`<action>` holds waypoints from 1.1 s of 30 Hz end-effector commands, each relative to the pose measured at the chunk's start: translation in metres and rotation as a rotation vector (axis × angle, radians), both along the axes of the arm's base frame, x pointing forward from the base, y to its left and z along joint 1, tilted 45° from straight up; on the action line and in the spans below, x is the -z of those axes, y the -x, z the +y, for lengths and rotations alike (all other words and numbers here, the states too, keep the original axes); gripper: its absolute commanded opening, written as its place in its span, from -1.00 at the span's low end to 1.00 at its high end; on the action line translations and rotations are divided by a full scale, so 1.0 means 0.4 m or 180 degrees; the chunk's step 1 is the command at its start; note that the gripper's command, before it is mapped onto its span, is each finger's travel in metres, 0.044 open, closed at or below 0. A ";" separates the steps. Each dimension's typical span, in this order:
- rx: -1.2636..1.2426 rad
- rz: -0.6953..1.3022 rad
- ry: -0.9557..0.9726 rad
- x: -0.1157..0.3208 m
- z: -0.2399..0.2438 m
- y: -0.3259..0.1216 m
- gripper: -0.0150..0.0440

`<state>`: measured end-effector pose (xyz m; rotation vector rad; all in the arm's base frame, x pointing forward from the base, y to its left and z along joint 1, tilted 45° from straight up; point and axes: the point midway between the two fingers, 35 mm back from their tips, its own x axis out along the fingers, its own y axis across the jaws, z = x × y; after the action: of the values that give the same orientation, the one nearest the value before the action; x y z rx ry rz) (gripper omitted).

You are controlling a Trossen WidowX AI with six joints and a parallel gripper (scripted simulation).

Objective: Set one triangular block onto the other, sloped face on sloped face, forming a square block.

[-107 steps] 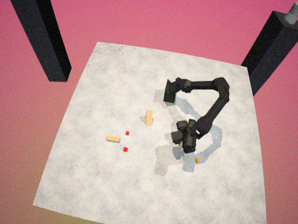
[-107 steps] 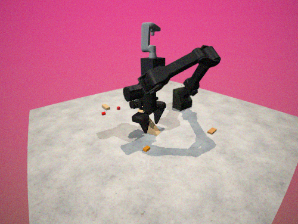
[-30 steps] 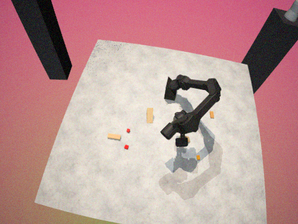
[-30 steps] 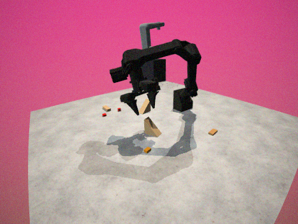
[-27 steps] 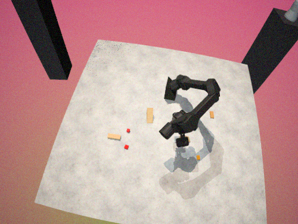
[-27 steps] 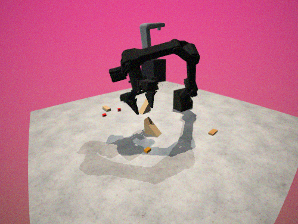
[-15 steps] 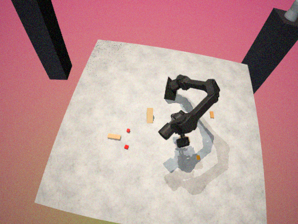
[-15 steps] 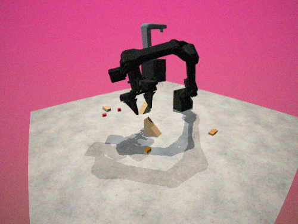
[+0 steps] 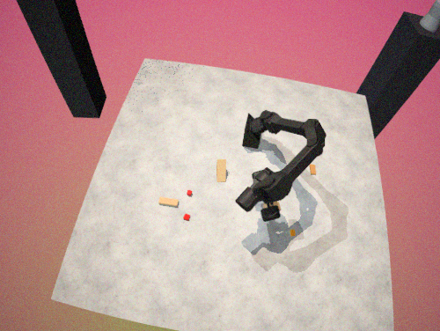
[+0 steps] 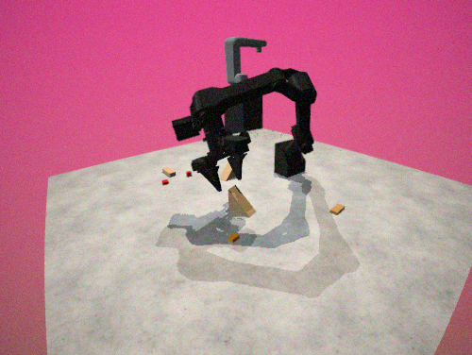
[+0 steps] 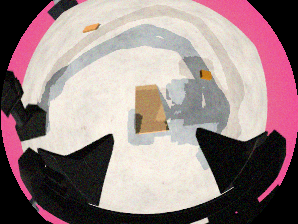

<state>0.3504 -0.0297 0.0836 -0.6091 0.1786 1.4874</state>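
Reaching over the bench (image 9: 132,264) (image 10: 118,293) (image 11: 165,175) with the black arm (image 9: 304,165) (image 10: 250,90) (image 11: 19,107), holding the fingers (image 9: 267,208) (image 10: 229,184) spread and empty, higher than and near one triangular block (image 9: 276,203) (image 10: 241,203) (image 11: 148,107), with the other triangular block (image 9: 221,171) (image 10: 227,172) apart and two red cubes (image 9: 189,193) (image 10: 189,174) farther off
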 end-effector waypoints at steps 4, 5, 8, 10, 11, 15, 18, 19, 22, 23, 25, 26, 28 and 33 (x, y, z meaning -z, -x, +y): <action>-0.0012 -0.0001 -0.0015 0.011 0.026 -0.003 1.00; -0.0016 -0.0003 -0.0016 0.013 0.030 -0.003 1.00; -0.0029 -0.0007 -0.0018 0.018 0.040 -0.004 1.00; -0.0038 -0.0010 -0.0020 0.022 0.048 -0.005 1.00; -0.0042 -0.0012 -0.0021 0.024 0.051 -0.006 1.00; -0.0060 -0.0018 -0.0026 0.031 0.066 -0.007 1.00; -0.0074 -0.0023 -0.0030 0.036 0.077 -0.007 1.00; -0.0078 -0.0025 -0.0031 0.038 0.080 -0.007 1.00; -0.0092 -0.0029 -0.0036 0.043 0.091 -0.008 1.00; -0.0097 -0.0031 -0.0037 0.045 0.095 -0.008 1.00; -0.0106 -0.0034 -0.0041 0.048 0.102 -0.008 1.00; -0.0111 -0.0036 -0.0042 0.050 0.106 -0.008 1.00; -0.0121 -0.0039 -0.0046 0.053 0.113 -0.008 1.00; -0.0145 -0.0046 -0.0055 0.062 0.132 -0.007 1.00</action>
<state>0.3539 0.0181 0.0593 -0.6173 0.1451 1.5271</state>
